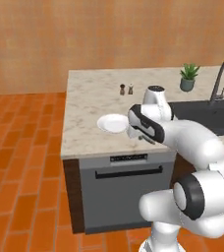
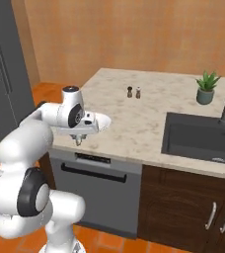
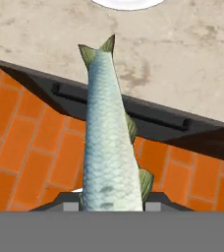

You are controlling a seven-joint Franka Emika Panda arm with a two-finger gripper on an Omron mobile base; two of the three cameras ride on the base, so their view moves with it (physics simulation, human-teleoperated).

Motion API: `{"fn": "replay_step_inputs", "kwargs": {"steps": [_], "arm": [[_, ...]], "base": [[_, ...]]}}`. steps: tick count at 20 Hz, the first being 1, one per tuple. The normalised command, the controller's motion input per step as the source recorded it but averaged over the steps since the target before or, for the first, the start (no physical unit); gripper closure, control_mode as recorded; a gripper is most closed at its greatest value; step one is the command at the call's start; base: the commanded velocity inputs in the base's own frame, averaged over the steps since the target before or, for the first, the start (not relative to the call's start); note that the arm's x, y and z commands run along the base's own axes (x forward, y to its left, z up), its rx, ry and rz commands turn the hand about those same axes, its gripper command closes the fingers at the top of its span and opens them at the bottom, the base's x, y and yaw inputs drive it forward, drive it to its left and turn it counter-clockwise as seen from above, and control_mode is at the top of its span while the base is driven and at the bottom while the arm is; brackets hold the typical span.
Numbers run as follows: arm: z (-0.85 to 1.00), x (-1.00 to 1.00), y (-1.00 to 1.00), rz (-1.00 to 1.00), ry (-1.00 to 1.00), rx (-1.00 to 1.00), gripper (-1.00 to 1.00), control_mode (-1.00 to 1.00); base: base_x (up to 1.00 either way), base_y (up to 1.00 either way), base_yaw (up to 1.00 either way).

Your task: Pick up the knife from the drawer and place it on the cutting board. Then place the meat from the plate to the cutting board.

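Note:
In the hand view my gripper (image 3: 111, 204) is shut on the meat (image 3: 109, 138), a long silver-grey scaly fish whose tail points away from the hand. The fish hangs over the counter's front edge, above the dishwasher handle (image 3: 124, 110). The white plate (image 1: 113, 123) lies bare on the counter just left of the hand; its rim also shows as the plate (image 3: 126, 3) and the plate (image 2: 103, 120), partly hidden behind the hand. My gripper (image 2: 78, 140) points down near the counter edge. The knife, the drawer and the cutting board are out of view.
A grey dishwasher (image 1: 128, 194) sits under the marble counter (image 1: 84, 108). Salt and pepper shakers (image 1: 126, 89) stand further back. A potted plant (image 2: 206, 88), a black sink (image 2: 203, 138) and a faucet (image 1: 217, 81) are to the right. A grey fridge (image 2: 1, 74) stands at the left.

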Motion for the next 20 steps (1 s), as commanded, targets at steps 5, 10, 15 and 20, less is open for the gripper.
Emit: {"fn": "replay_step_inputs", "kwargs": {"steps": [5,10,15,20], "arm": [[0.0,0.0,0.0,0.0,0.0,0.0,1.0,1.0],[0.0,0.0,0.0,0.0,0.0,0.0,1.0,1.0],[0.0,0.0,0.0,0.0,0.0,0.0,1.0,1.0],[0.0,0.0,0.0,0.0,0.0,0.0,1.0,1.0]], "base": [[-0.51,-1.0,-0.28],[-0.21,-1.0,-0.25],[-0.53,-1.0,-0.14],[0.0,-0.98,-0.21]]}}
